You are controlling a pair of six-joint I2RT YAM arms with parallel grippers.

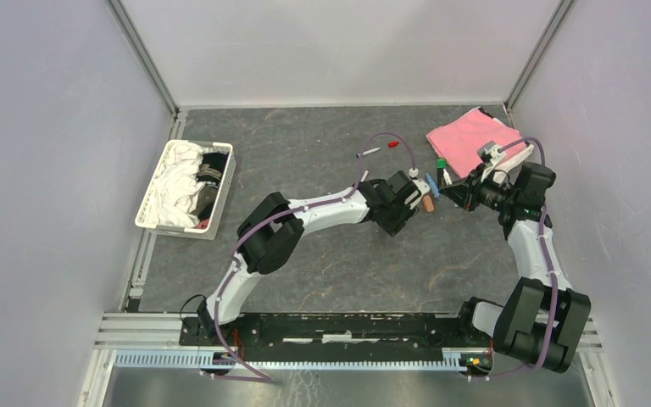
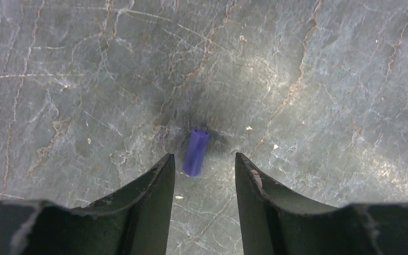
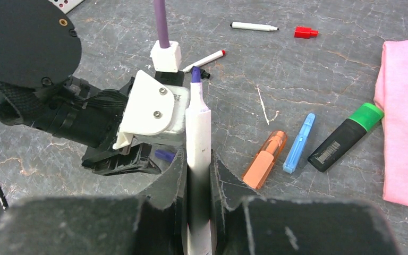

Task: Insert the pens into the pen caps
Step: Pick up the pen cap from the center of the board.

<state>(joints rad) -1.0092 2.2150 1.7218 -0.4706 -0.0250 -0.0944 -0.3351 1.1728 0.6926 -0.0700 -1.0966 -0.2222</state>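
My left gripper [image 2: 203,157] is open and low over the table. A small blue-purple cap [image 2: 195,151] lies on the table just past its fingertips, nearer the left finger [image 2: 156,180]. The cap also shows in the right wrist view [image 3: 164,154]. My right gripper [image 3: 197,159] is shut on a white-barrelled pen [image 3: 197,125] with a purple tip that points at the left wrist. An orange marker [image 3: 264,159], a blue marker [image 3: 299,143] and a black-and-green marker [image 3: 345,137] lie side by side on the right. Two thin white pens [image 3: 253,26] [image 3: 207,58] and a red cap [image 3: 305,32] lie farther off.
A pink cloth [image 1: 470,136] lies at the back right, next to the markers. A white basket [image 1: 146,202] with cloths stands at the left. The two grippers [image 1: 415,191] [image 1: 451,191] are close together in the top view.
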